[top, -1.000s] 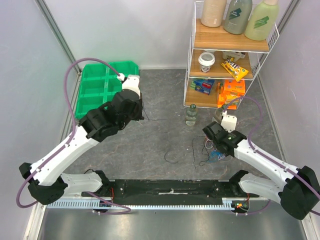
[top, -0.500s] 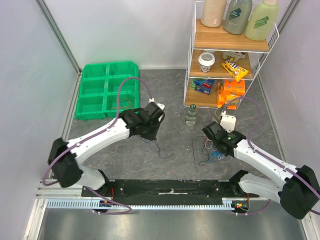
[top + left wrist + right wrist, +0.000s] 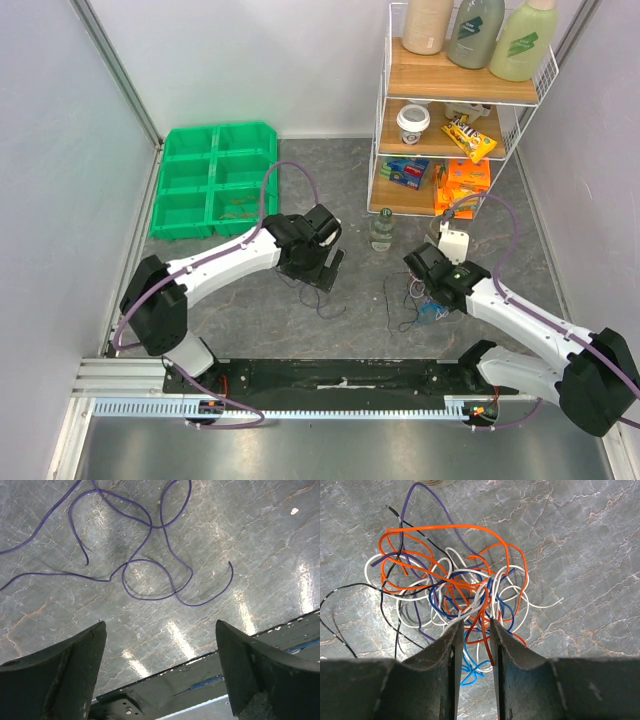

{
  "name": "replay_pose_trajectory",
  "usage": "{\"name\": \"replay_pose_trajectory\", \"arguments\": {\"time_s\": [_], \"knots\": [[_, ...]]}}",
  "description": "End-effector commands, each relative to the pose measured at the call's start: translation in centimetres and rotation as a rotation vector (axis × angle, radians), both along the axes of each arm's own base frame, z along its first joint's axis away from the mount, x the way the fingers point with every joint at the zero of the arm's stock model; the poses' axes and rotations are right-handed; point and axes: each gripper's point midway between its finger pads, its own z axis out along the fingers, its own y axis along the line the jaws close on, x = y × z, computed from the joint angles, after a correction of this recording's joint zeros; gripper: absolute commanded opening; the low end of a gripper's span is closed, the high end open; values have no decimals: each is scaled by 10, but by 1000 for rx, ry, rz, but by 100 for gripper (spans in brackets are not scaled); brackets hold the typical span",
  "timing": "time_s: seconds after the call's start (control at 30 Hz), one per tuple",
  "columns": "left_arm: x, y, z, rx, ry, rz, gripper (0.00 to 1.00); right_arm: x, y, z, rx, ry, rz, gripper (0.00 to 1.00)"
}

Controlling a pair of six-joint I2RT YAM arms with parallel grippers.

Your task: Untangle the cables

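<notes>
Left gripper [image 3: 160, 630] swung from green bin [image 3: 214, 170], upper left, to centre; now wide above purple cable [image 3: 150, 598]. Right gripper [image 3: 476, 625] narrow, over tangle [image 3: 465, 582]. Open bench [image 3: 260, 540] at right.

The stone-look bench [image 3: 350, 190] is grey with pale marble-like veins. The tangle of thin flexible wires [image 3: 455, 590] mid-frame in the right wrist view mixes orange, white, dark blue, light blue, purple and black strands. The single loose looping wire [image 3: 148, 599] in the upper left wrist view is purple, the moulded plastic compartment tray [image 3: 212, 180] at the overhead view's upper left is bright green, and the left gripper's fingers [image 3: 55, 675] and right gripper's fingers [image 3: 435, 665] are charcoal black.
</notes>
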Motion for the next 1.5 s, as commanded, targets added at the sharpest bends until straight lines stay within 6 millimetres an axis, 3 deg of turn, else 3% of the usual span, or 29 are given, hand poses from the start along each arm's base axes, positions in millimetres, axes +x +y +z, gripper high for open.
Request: {"name": "replay_pose_trajectory", "arguments": {"time_s": [0.0, 0.2, 0.37, 0.5, 0.73, 1.0, 1.07, 1.17, 1.23, 1.3, 1.33, 1.47], "knots": [[2, -9, 17, -71, -16, 12, 96, 4, 1, -1, 2, -14, -2, 35], [25, -25, -6, -52, 31, 23, 99, 5, 2, -4, 0, -3, 5, 35], [38, -23, -43, 18, 50, 50, 99, 5, 0, -4, 1, -11, 4, 35], [56, -9, -56, 163, 16, 82, 99, 5, -1, -4, 2, -9, 0, 35], [38, 6, -68, 183, 46, 136, 89, 7, -2, -3, -3, -14, -2, 35], [21, 16, -73, 193, 77, 147, 69, 7, -4, -7, -3, 1, -8, 36], [17, 18, -75, 191, 82, 146, 60, 7, -4, -7, -3, 1, -10, 36], [17, 20, -72, 189, 72, 140, 39, 7, -4, -9, 1, 4, -8, 36], [22, 19, -64, 180, 39, 144, 27, 7, -4, -9, 1, 6, -10, 36], [32, 19, -52, 174, -17, 150, 6, 7, -4, -9, 0, 6, -7, 36], [37, 19, -45, 171, -43, 153, 2, 8, -4, -9, -1, 6, -6, 36], [57, 20, -12, 144, -149, 163, 2, 9, -3, -8, -5, 9, 3, 36]]}}
